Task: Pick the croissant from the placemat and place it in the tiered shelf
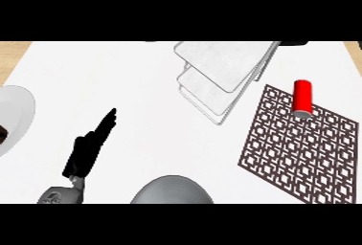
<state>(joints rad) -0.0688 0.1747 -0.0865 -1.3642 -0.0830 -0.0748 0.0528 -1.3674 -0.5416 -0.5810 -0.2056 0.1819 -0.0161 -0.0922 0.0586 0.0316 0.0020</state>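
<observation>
Head view: my left robot hand (88, 146) lies over the white desk (106, 72) with fingers straight, holding nothing. My right robot hand is not visible; only my grey torso (172, 190) shows at the lower edge. The tiered shelf (219, 72) carries nothing. The patterned placemat (297, 153) bears a red can (302, 98); no croissant is visible anywhere. A white plate (14, 115) sits at left. Judgement: pick and place both remain

The counter (106, 72) looked smooth, matt white. The shelf (222, 64) showed pale, marbled trays on thin metal-like wire, and the mat (297, 143) a dark openwork lattice. The red can (302, 95) looked glossy.
</observation>
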